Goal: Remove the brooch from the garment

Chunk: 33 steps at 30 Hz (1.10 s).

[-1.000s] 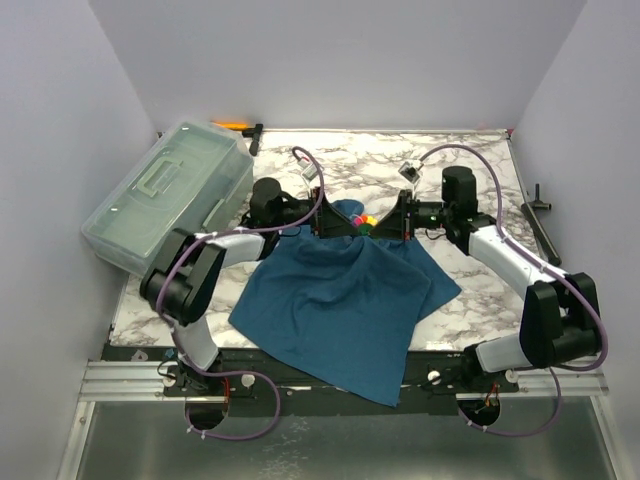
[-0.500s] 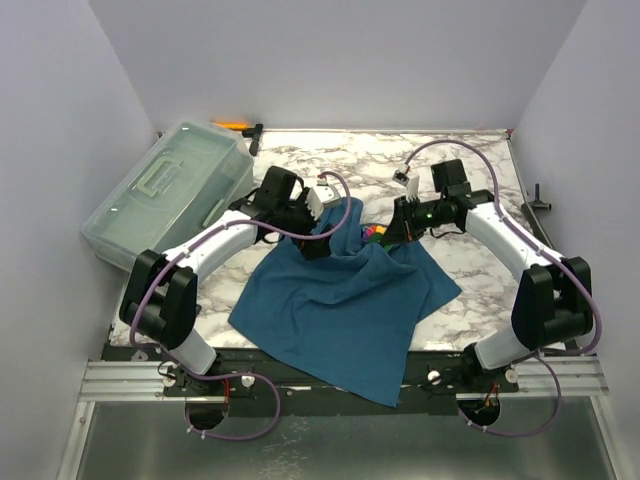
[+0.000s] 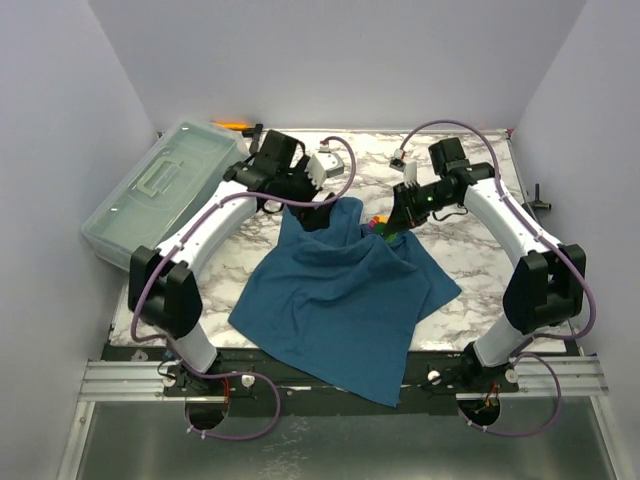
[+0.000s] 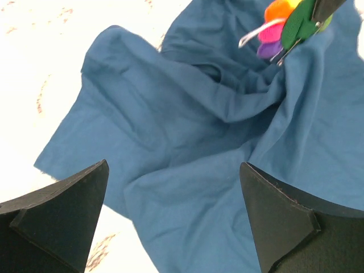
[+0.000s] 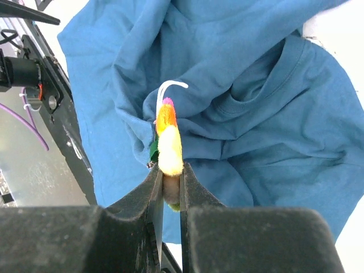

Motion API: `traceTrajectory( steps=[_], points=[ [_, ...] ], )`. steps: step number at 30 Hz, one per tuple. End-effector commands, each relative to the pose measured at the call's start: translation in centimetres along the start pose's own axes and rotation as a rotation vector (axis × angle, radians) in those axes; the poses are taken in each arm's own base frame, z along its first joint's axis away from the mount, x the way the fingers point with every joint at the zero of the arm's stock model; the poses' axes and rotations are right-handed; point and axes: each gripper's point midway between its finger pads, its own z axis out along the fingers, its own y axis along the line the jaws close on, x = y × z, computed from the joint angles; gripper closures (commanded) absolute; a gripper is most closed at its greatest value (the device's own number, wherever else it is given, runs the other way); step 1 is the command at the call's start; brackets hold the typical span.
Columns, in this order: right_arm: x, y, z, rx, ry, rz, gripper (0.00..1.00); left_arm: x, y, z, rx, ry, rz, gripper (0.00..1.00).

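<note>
The teal garment (image 3: pixel 340 300) lies crumpled on the marble table, its far part drawn up in a peak. At that peak is the brooch (image 5: pixel 169 142), a yellow, orange, pink and green flower, and my right gripper (image 5: pixel 170 170) is shut on it. Cloth folds rise right up to the brooch (image 4: pixel 284 23), and a metal pin shows at its lower edge. From above, the right gripper (image 3: pixel 395 222) holds the brooch (image 3: pixel 374 222) over the shirt's far edge. My left gripper (image 3: pixel 310 210) hovers open over the garment (image 4: pixel 187 142) with nothing between its fingers (image 4: pixel 62 210).
A clear plastic lidded box (image 3: pixel 165 190) stands at the far left. An orange-handled tool (image 3: pixel 235 125) lies behind it. A black tool (image 3: pixel 540 205) rests by the table's right edge. The garment's near corner hangs over the front edge (image 3: pixel 380 390).
My left gripper has opened wide and moved back toward the far left. The right gripper has pulled the brooch a little to the right, still tenting the shirt.
</note>
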Motion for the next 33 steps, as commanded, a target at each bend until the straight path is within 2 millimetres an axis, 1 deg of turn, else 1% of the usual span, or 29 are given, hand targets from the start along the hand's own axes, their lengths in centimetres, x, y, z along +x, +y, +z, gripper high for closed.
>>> traceTrajectory(
  steps=[1, 4, 5, 6, 7, 9, 12, 19, 21, 23, 26, 27, 29, 30, 32, 33],
  points=[
    [-0.5, 0.5, -0.2, -0.027, 0.020, 0.005, 1.00, -2.4, -2.6, 2.3, 0.220, -0.022, -0.189, 0.01],
    [-0.7, 0.3, 0.1, -0.034, 0.029, 0.021, 0.99, -3.9, -2.9, 3.7, 0.200, -0.060, -0.199, 0.01],
    [-0.7, 0.1, 0.2, -0.034, 0.033, 0.027, 0.99, -3.7, -3.2, 4.1, 0.184, -0.077, -0.195, 0.01],
    [-0.7, 0.0, 0.4, -0.035, 0.035, 0.041, 0.99, -4.2, -3.3, 4.4, 0.163, -0.117, -0.187, 0.01],
    [-0.6, -0.1, 0.6, -0.040, 0.038, 0.052, 0.99, -3.9, -3.8, 4.8, 0.151, -0.133, -0.188, 0.01],
    [-0.3, -0.3, 0.9, -0.043, 0.047, 0.069, 0.99, -4.2, -4.7, 5.6, 0.143, -0.155, -0.172, 0.01],
    [0.1, -0.8, 1.3, -0.029, 0.052, 0.090, 1.00, -3.9, -5.8, 7.2, 0.120, -0.127, -0.163, 0.01],
    [1.0, -0.8, 1.6, -0.018, 0.041, 0.118, 0.99, -3.4, -6.4, 10.2, 0.018, -0.086, -0.173, 0.01],
    [0.9, -0.6, 1.4, -0.021, 0.033, 0.117, 1.00, -2.9, -6.7, 11.1, -0.009, -0.061, -0.167, 0.01],
    [0.6, -0.2, 1.1, -0.025, 0.026, 0.111, 0.99, -1.8, -6.6, 11.8, -0.022, -0.031, -0.167, 0.01],
    [0.5, 0.4, 0.6, -0.035, 0.023, 0.099, 0.99, -0.2, -5.9, 12.0, -0.062, 0.000, -0.154, 0.02],
    [0.6, 0.6, 0.5, -0.039, 0.024, 0.097, 1.00, 0.1, -5.7, 11.9, -0.063, 0.000, -0.156, 0.05],
    [0.9, 0.7, 0.4, -0.040, 0.030, 0.093, 0.99, 0.3, -6.3, 11.9, -0.011, -0.013, -0.165, 0.18],
    [1.0, 0.7, 0.4, -0.044, 0.034, 0.091, 0.99, 0.2, -6.8, 11.8, 0.022, -0.022, -0.161, 0.27],
    [1.2, 0.6, 0.7, -0.050, 0.041, 0.092, 0.99, -0.2, -8.4, 11.7, 0.107, -0.050, -0.157, 0.42],
    [1.5, 0.5, 0.8, -0.053, 0.048, 0.095, 0.99, -0.7, -9.2, 11.5, 0.147, -0.075, -0.156, 0.47]
  ],
)
